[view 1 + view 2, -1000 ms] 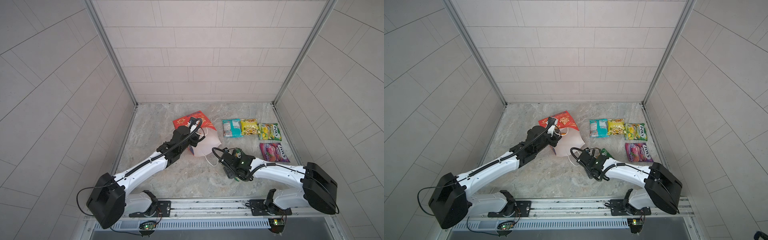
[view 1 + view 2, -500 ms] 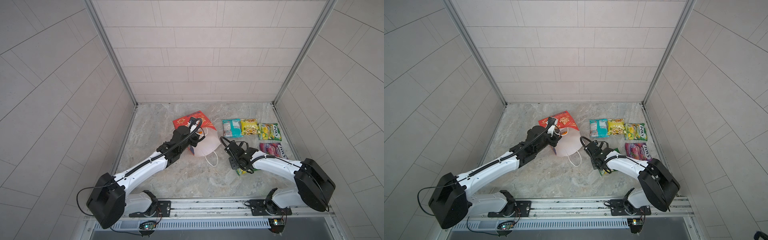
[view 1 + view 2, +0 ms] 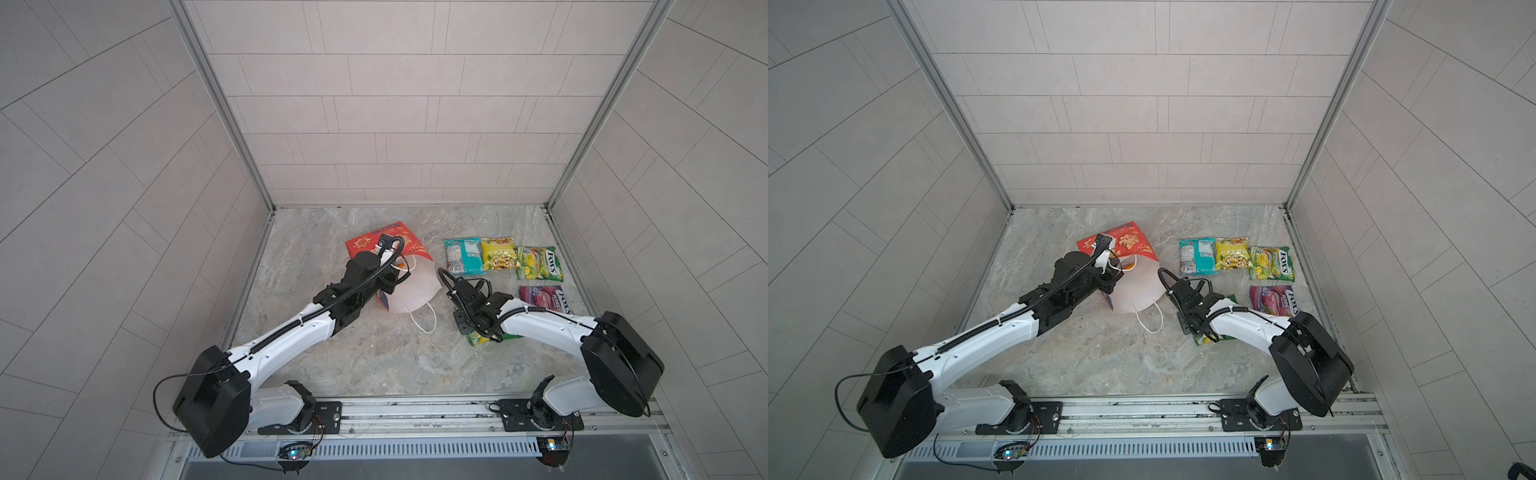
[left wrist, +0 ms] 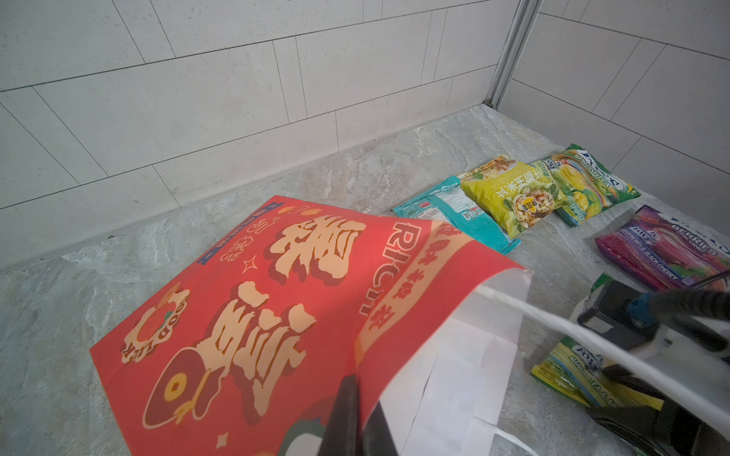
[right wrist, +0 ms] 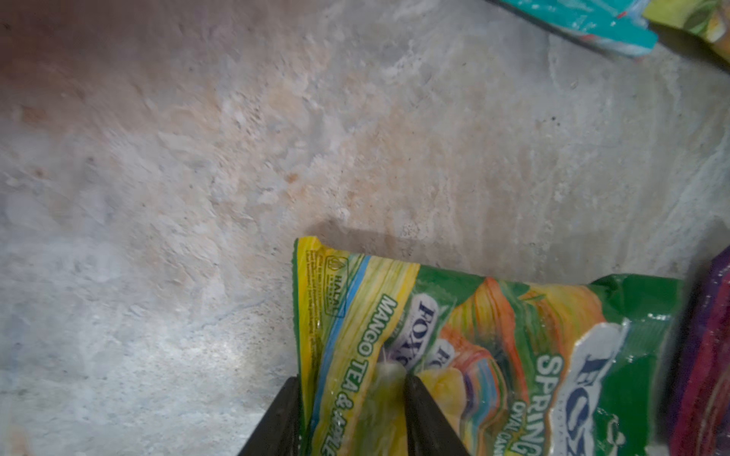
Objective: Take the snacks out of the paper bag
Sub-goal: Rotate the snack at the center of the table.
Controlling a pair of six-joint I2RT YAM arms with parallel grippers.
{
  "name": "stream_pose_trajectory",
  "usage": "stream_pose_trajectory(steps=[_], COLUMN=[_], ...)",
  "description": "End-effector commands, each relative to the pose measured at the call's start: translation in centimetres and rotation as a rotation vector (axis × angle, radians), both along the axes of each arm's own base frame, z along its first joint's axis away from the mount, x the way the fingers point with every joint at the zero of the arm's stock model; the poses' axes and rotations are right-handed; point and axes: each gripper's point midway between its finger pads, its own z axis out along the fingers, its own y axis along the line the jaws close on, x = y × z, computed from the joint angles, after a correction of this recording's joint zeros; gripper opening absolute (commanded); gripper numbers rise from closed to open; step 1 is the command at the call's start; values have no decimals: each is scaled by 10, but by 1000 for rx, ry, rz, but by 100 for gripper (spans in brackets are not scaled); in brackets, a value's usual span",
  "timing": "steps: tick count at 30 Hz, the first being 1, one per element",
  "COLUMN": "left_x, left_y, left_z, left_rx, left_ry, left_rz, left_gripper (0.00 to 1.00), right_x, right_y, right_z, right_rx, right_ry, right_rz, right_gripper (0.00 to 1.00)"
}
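While left jaws clamp paper bag (image 4: 256, 296) rim, right jaws, apart, straddle mango packet (image 5: 474, 335) edge; bare floor (image 5: 197, 197) beside.

Paper bag (image 4: 237, 316): "RICH", prob. "GOOD LUCK". Green pkt (image 5: 474, 335): "FOX'S", "MANGO TEA & APPLE", "HALAL". Purple pkt (image 4: 663, 252): "BERRIES".

the bag (image 3: 365, 245) lies on its side on the surface (image 3: 374, 365), left of the middle, its mouth turned right and frontward. the left gripper (image 3: 397, 272) sits at that mouth, clamped on the upper wall. a cord (image 3: 434, 319) trails from the mouth onto the surface in front. right of the bag and further back, three packets lie side by side with edges overlapping: the first packet (image 3: 462, 255), the second packet (image 3: 498, 253), then the third packet (image 3: 538, 262) nearest the right wall. in front of the third, apart from the row, lies the fourth packet (image 3: 544, 299). left of it and nearer, the fifth packet (image 5: 493, 355) lies under the right gripper (image 5: 351, 381), jaws apart across its end.
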Motion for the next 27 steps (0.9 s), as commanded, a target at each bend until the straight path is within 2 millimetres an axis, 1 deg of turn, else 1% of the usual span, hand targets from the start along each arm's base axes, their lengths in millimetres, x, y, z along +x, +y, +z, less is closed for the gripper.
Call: stream_pose_trajectory(steps=[1, 4, 6, 8, 10, 12, 15, 16, 17, 18, 19, 20, 21, 22, 23, 26, 27], left_x=[1, 1, 0, 0, 0, 0, 0, 1, 1, 1, 2, 1, 1, 1, 1, 1, 1], left_y=[6, 7, 8, 9, 9, 10, 10, 9, 9, 8, 7, 5, 6, 5, 6, 4, 3], left_z=[12, 14, 13, 14, 14, 15, 15, 14, 13, 12, 13, 13, 13, 13, 13, 13, 13], left_rx=[-6, -7, -3, -1, 3, 4, -1, -1, -3, -3, -9, -15, -20, -24, -27, -34, -35], left_ry=[-32, -37, -37, -41, -42, -43, -49, -48, -45, -41, -40, -37, -36, -36, -37, -35, -36], left_rz=[18, 20, 22, 25, 24, 26, 27, 26, 25, 24, 20, 14, 15, 14, 17, 10, 8], left_gripper=[0, 0, 0, 0, 0, 0, 0, 0, 0, 0, 0, 0, 0, 0, 0, 0, 0], right_x=[1, -7, -9, -8, -9, -12, -19, -22, -26, -31, -37, -43, -48, -56, -61, -71, -71], right_y=[24, 35, 32, 28, 21, 8, -13, -17, -19, -25, -32, -38, -44, -55, -66, -88, -93], right_z=[-1, -3, 4, 19, 36, 51, 56, 56, 57, 57, 54, 51, 46, 35, 28, 9, 7], right_rx=[46, 45, 27, 44, 91, 153, 223, 252, 273, 276, 275, 278, 275, 255, 252, 325, 332], right_ry=[20, 58, 41, 3, -33, -58, -79, -80, -86, -79, -68, -58, -51, -29, -16, 43, 50], right_rz=[120, 201, 199, 176, 139, 76, -13, -38, -54, -102, -155, -198, -234, -291, -353, -505, -529], right_gripper=[38, 38, 37, 35, 35, 35, 35, 33, 27, 15, 5, 0, 0, 0, 0, 0, 0])
